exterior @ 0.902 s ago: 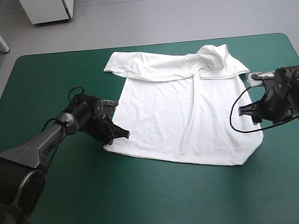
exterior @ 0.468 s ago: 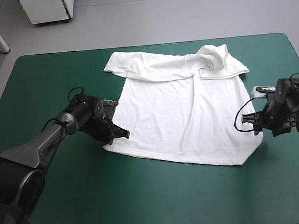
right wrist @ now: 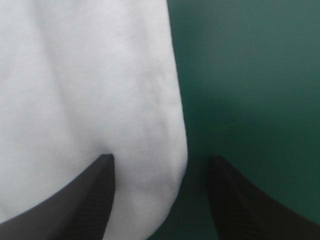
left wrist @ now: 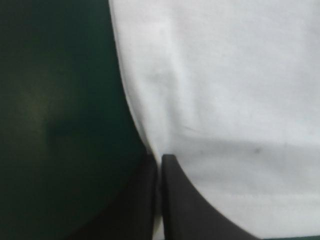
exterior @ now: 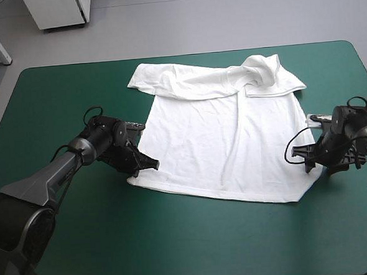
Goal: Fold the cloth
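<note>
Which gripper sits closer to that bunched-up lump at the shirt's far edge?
Right. The right gripper straddles the T-shirt's near right edge, fingers open, same side as the lump. The left gripper is shut on the near left corner, diagonally opposite.

We're seeing the T-shirt [exterior: 227, 141] as soft white cloth, fully matt, with gentle wrinkles all over. The cover [exterior: 75, 100] under it looks like a smooth teal-green sheet with just a faint dull sheen. The black fingers [right wrist: 240, 210] look like matt, rubbery plastic to us, with a fine ribbed grain.
</note>
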`<move>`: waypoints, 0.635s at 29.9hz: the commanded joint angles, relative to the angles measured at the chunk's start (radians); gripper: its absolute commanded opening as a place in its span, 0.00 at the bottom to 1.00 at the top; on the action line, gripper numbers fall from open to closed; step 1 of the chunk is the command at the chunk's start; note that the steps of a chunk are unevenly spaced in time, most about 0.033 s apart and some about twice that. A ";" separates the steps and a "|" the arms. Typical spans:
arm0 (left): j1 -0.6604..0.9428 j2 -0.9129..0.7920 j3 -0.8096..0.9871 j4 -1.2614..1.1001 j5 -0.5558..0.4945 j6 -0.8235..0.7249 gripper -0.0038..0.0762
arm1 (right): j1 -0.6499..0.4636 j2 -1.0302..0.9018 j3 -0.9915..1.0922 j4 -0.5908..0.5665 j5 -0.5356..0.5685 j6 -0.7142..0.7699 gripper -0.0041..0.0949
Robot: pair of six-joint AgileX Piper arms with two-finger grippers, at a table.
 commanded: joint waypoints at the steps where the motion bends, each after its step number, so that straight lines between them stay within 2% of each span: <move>1: -0.001 0.009 0.021 -0.013 0.008 -0.001 0.02 | -0.006 0.016 0.033 0.018 -0.017 0.026 0.51; 4: -0.001 0.009 0.021 -0.013 0.008 -0.001 0.02 | -0.006 0.036 0.067 0.058 -0.005 0.036 0.30; 7: -0.001 0.009 0.021 -0.013 0.006 -0.001 0.02 | -0.004 0.037 0.096 0.114 -0.008 0.032 0.03; 14: -0.001 0.009 0.016 -0.013 0.010 -0.005 0.02 | -0.004 0.016 0.099 0.154 0.041 0.008 0.02; 19: -0.001 -0.021 -0.063 -0.009 0.040 0.002 0.02 | -0.004 -0.100 0.022 0.157 0.067 -0.013 0.03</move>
